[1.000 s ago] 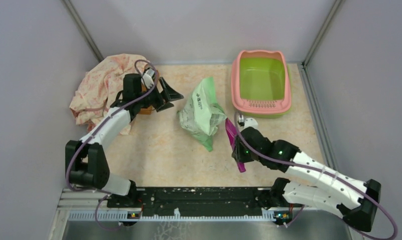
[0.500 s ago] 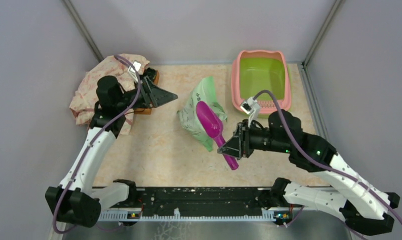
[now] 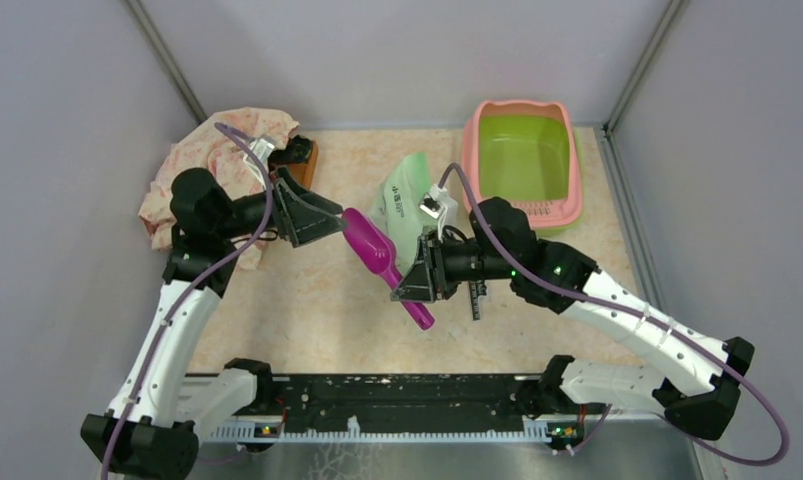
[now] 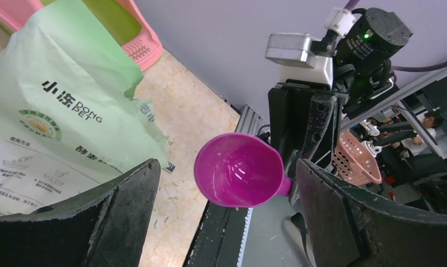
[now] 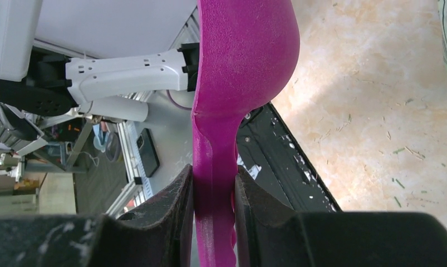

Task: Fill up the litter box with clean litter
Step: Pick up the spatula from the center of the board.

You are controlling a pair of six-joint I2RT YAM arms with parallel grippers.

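Moved: scoop (image 3: 369,242) swung left.
Right jaws: clamp its handle, offering bowl.
Left jaws: wide, empty, likely receiving.

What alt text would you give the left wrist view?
An empty purple scoop, held by the right gripper behind it, faces the camera inside the wide-open left gripper, touching neither jaw. A light green printed bag fills the left side, with a corner of the pink-and-green litter box above it.
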